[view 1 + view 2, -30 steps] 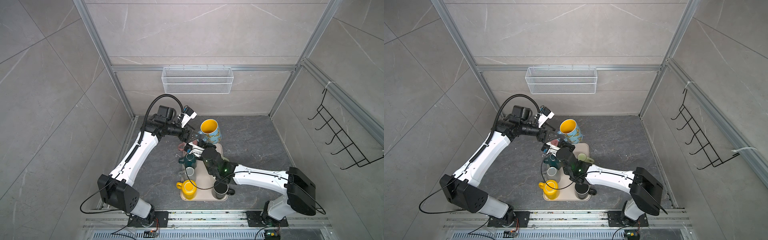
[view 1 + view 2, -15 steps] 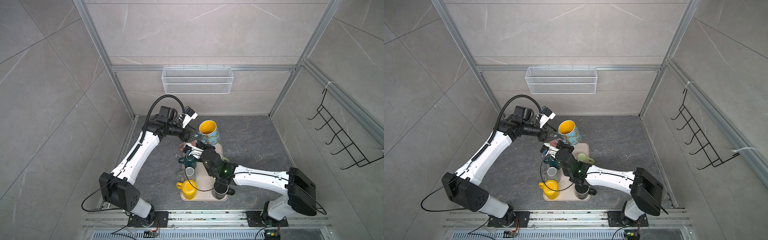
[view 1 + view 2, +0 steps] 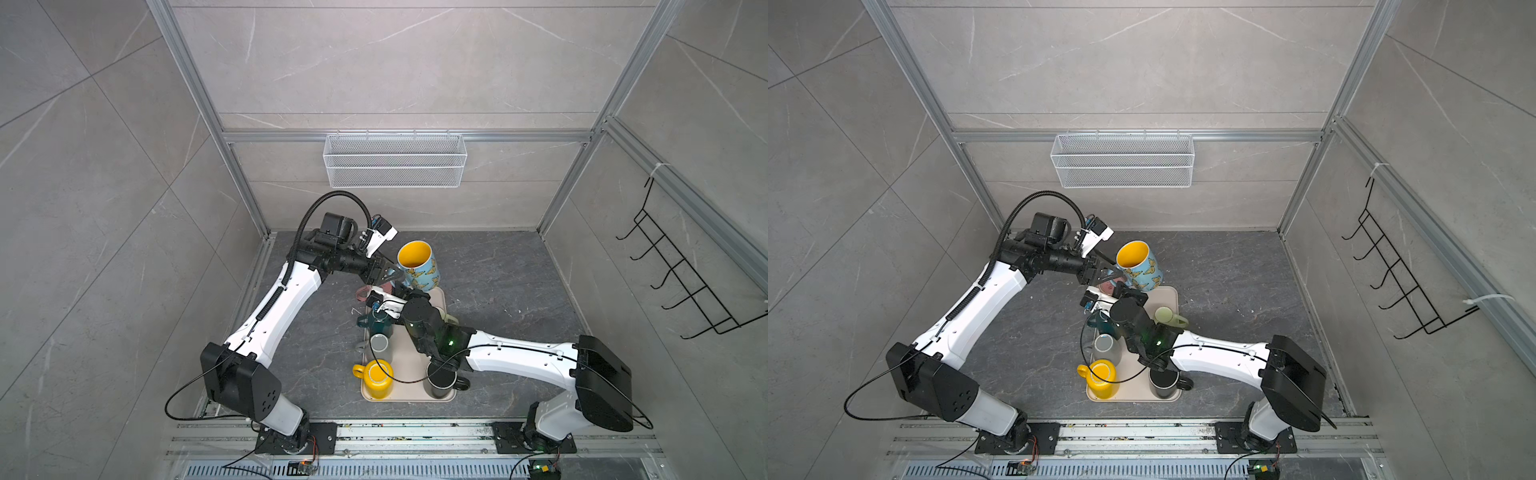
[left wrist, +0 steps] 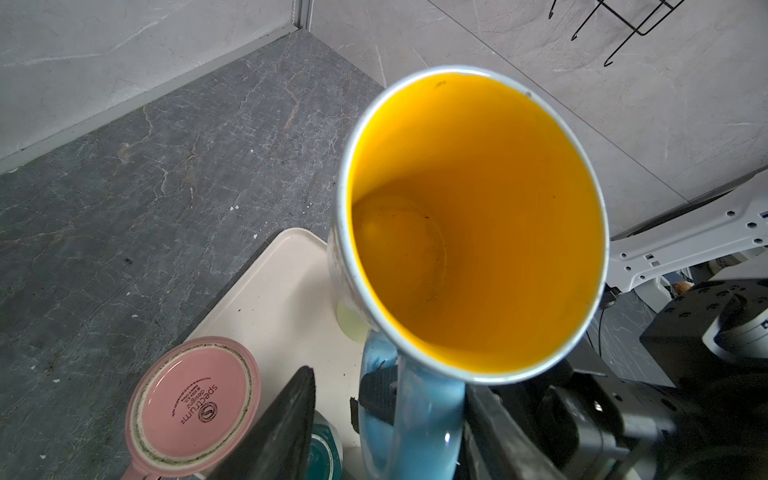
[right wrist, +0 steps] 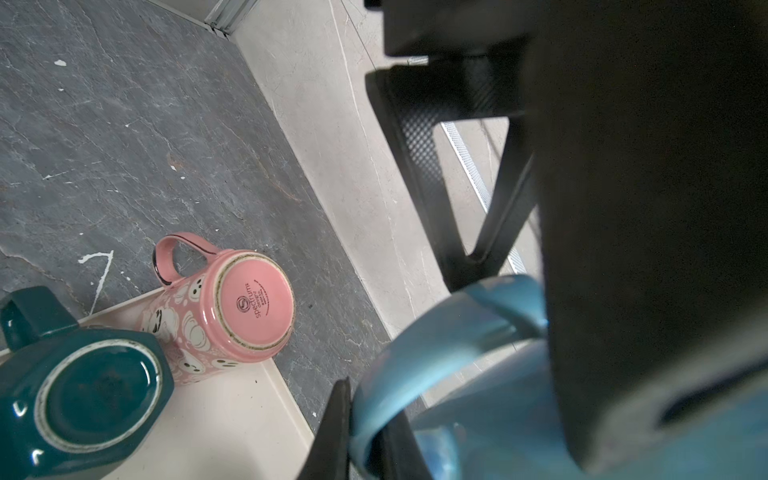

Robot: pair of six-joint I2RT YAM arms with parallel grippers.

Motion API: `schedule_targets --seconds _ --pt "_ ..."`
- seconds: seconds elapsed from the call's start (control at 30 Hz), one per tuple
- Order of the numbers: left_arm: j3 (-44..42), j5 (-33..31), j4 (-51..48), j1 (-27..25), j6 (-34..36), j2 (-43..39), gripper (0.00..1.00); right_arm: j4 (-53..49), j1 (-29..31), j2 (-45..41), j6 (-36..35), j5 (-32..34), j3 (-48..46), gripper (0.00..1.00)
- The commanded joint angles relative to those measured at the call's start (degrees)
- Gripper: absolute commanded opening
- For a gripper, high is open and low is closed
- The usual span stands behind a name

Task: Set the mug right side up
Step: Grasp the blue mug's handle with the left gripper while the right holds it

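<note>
In both top views the blue butterfly mug [image 3: 417,266] [image 3: 1138,264], yellow inside, hangs above the far end of the beige tray [image 3: 409,374], mouth up and tilted a little. My right gripper [image 3: 401,289] [image 5: 365,411] is shut on its blue handle [image 5: 415,345] from below. From the left, my left gripper [image 3: 390,272] [image 4: 392,380] reaches in, open, its jaws standing either side of that handle [image 4: 419,415] with a gap on one side. The left wrist view looks straight into the mug [image 4: 473,216].
On the tray stand an upside-down pink mug [image 5: 245,307] [image 3: 362,294], an upside-down teal mug [image 5: 83,390] [image 3: 380,326], a grey mug [image 3: 380,347], a yellow mug [image 3: 376,376], a black mug [image 3: 440,380] and a pale green mug [image 3: 1167,316]. A wire basket [image 3: 395,160] hangs on the back wall, a hook rack [image 3: 681,282] on the right wall.
My left gripper has come in to the mug's handle and its jaws have narrowed round it. The mug has shifted slightly left with my right gripper.
</note>
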Motion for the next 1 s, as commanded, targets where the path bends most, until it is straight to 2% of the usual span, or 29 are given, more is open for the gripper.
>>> schedule_targets --seconds 0.0,0.13,0.3,0.37,0.57,0.8,0.9,0.97 --pt "0.40 -0.06 -1.41 -0.22 1.68 1.29 0.50 5.85 0.89 -3.45 0.39 0.36 2.41 0.00" --pt "0.54 0.92 -2.47 -0.31 2.06 1.67 0.37 5.99 1.07 -3.89 0.65 0.29 2.46 0.00" --pt "0.75 1.09 -2.72 -0.35 2.17 1.89 0.08 6.10 1.23 -4.26 0.59 0.10 2.37 0.00" --pt "1.00 1.30 -2.66 -0.34 2.24 1.93 0.00 6.02 1.33 -4.48 0.73 0.31 2.28 0.00" --pt "1.48 -0.37 -1.09 -0.39 0.46 1.89 0.00 5.72 1.42 -4.44 1.08 1.97 2.09 0.00" --pt "1.17 -5.09 2.06 -0.38 -2.68 1.32 0.00 4.24 1.48 -4.86 2.02 3.74 1.60 0.30" --pt "0.66 -7.14 3.38 -0.40 -3.71 1.05 0.00 3.67 1.46 -5.55 2.61 4.33 1.18 0.38" --pt "0.11 -8.10 4.68 -0.32 -4.32 0.67 0.00 3.37 1.50 -6.13 2.91 4.65 0.80 0.39"
